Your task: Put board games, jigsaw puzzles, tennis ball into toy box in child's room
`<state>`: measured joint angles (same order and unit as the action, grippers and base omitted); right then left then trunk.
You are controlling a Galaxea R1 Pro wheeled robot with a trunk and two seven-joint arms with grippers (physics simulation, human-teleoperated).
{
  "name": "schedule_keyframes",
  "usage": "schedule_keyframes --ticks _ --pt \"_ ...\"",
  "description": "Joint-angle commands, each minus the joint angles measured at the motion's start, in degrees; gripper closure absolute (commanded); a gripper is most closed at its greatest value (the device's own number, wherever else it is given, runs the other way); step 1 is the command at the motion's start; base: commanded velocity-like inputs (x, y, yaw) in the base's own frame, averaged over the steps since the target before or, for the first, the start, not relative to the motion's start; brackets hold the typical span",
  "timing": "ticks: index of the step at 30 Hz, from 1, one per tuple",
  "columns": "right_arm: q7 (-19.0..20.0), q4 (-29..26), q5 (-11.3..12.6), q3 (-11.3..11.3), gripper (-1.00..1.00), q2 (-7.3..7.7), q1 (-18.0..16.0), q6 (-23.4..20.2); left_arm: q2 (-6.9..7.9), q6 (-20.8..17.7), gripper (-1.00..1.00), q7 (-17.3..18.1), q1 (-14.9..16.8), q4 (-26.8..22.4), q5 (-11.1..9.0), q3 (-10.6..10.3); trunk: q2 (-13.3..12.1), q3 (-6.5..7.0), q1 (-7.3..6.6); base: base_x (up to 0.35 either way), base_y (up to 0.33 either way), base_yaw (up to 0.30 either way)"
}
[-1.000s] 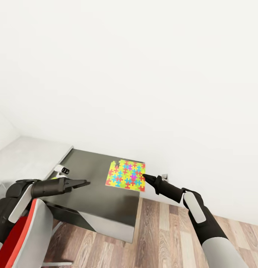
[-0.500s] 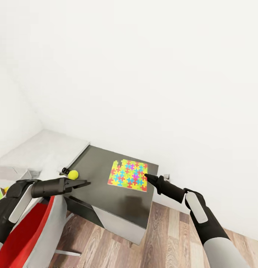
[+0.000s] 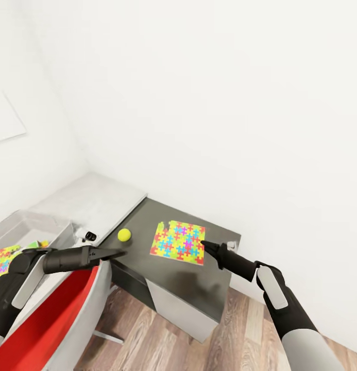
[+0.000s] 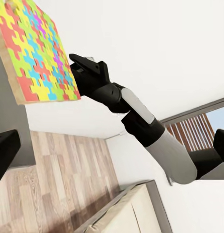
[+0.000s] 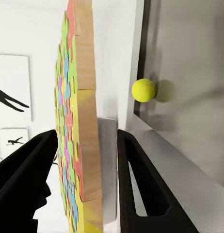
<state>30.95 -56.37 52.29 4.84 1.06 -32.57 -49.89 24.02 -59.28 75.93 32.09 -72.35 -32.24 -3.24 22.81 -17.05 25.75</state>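
A jigsaw puzzle (image 3: 178,242), a flat square with a bright interlocking pattern, hangs over the dark side unit with my right gripper (image 3: 203,245) shut on its edge. The right wrist view shows the puzzle (image 5: 73,121) edge-on between the two fingers. The tennis ball (image 3: 124,235) lies on the dark top near the table (image 3: 96,198); the same ball (image 5: 143,90) appears in the right wrist view. The toy box (image 3: 29,222) stands on the table at far left, with a second puzzle-patterned square (image 3: 3,257) inside. My left gripper (image 3: 116,253) is open and empty, just short of the ball.
The dark grey side unit (image 3: 199,288) stands against the white wall, with wood-plank floor in front. A red and grey chair (image 3: 54,319) sits under my left arm. A small black and white object (image 3: 85,235) lies at the table's edge.
The camera has swung left, so the whole scene shifted right in the picture; the ball, then the toy box, came into view. Both arms keep their pose, the puzzle still gripped.
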Motion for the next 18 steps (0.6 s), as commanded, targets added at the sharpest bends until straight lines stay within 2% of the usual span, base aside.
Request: schedule_keyframes --ticks 1,15,18 --pt "0.21 -0.02 0.0 0.14 1.0 -0.01 -0.03 -0.41 0.05 -0.49 -1.0 0.09 0.08 0.03 -0.19 -0.15 0.11 -0.1 0.03 0.0 0.0 0.284" --pt "0.21 -0.06 -0.08 0.94 1.0 -0.01 -0.03 -0.23 0.15 -0.49 -1.0 0.2 0.08 0.02 -0.19 -0.01 0.11 -0.1 0.03 0.0 0.0 0.286" --pt "0.31 -0.06 -0.08 1.36 1.0 0.01 -0.03 -0.27 0.15 -0.49 -1.0 0.18 0.08 0.02 -0.14 -0.07 0.11 -0.1 0.03 0.0 0.0 0.16"
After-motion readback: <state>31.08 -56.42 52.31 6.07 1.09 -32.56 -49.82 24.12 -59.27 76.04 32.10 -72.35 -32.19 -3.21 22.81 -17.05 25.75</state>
